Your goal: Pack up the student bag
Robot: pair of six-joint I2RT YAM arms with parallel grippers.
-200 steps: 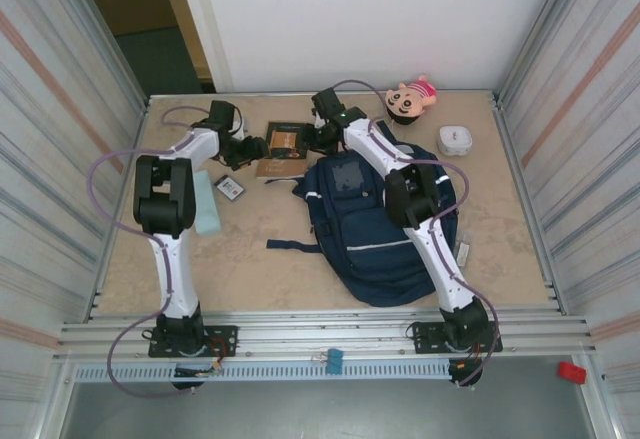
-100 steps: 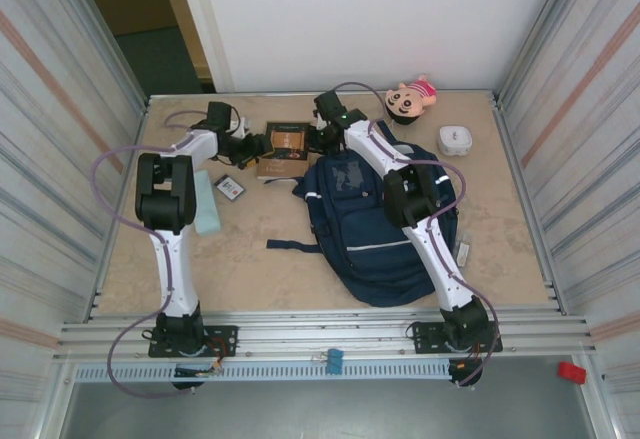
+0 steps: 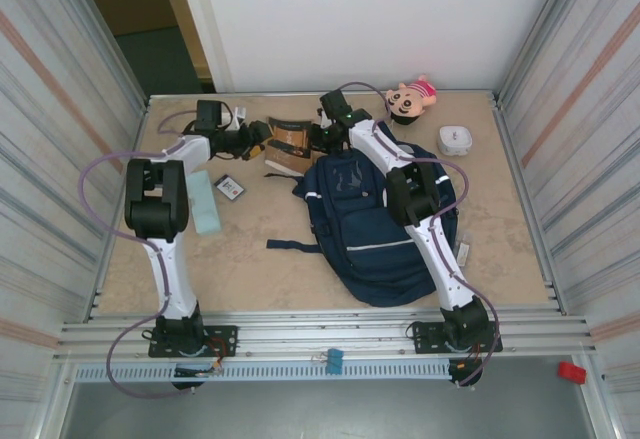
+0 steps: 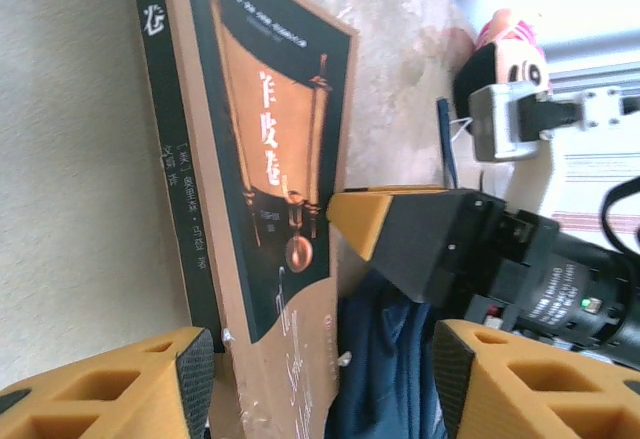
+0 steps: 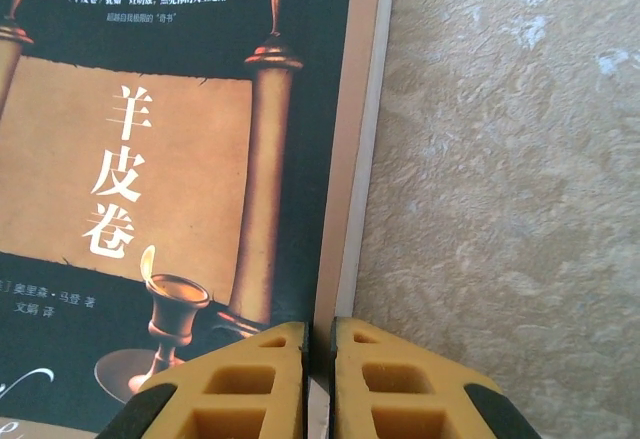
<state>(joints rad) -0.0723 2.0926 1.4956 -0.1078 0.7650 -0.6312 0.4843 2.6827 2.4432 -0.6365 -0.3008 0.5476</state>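
R gripper (image 5: 320, 359): nearly closed, pinching book (image 5: 150, 159) by its edge; bare table (image 5: 500, 159) open on its rt side. L gripper (image 4: 322, 364): approx half-wide, straddling book's other end. student bag (image 3: 375, 229) just near-side of R gripper.

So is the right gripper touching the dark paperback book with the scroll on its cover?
Touching. In the right wrist view the right gripper pinches the pale edge of the dark paperback book; that edge runs down between its nearly shut jaws.

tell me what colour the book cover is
The book is near-black with a tan scroll picture; clearest in the right wrist view.
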